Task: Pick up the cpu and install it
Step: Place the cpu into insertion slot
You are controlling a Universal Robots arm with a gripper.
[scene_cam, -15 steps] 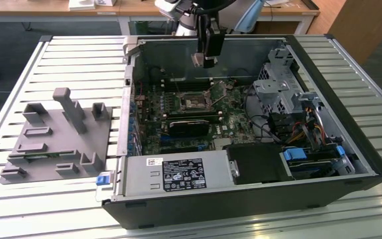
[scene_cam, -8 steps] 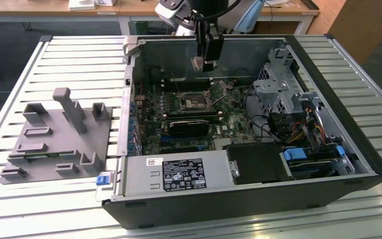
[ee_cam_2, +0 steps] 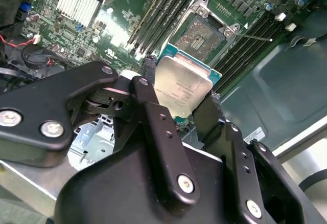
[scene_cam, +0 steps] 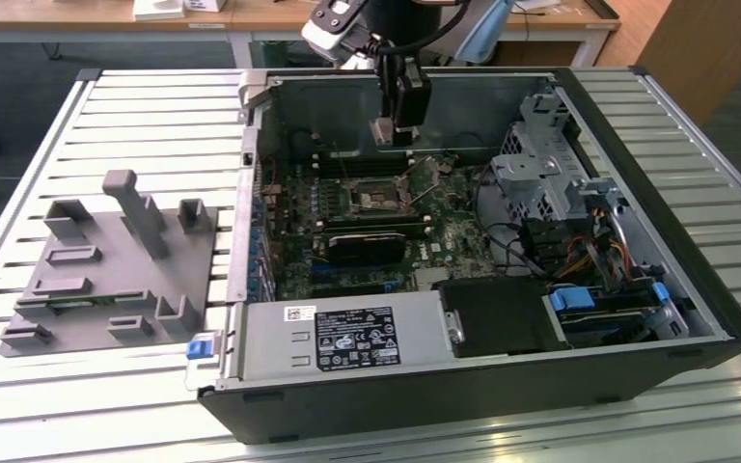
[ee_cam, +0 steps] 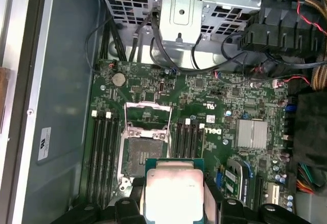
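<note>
At the exterior view's left, a grey plastic fixture (scene_cam: 107, 280) sat on the slatted table (scene_cam: 36, 405). Beside it lay the open computer case (scene_cam: 474, 400). Over its motherboard (scene_cam: 344, 251) hung the gripper (scene_cam: 390, 133), its fingers clamped on the edges of the cpu (ee_cam_2: 181, 88). The chip hung near the open socket (ee_cam_2: 204, 32), not yet seated. A drive cage (scene_cam: 538, 164) stood further right.

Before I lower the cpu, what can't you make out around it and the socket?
- The cpu underside: faces away in both wrist views.
- Its gripped edges: covered by the pincer in the second wrist view.
- Part of the socket: behind the cpu in the first wrist view.
- Socket pins: too small in both wrist views.
- Height of cpu above socket: not readable in the exterior view.
</note>
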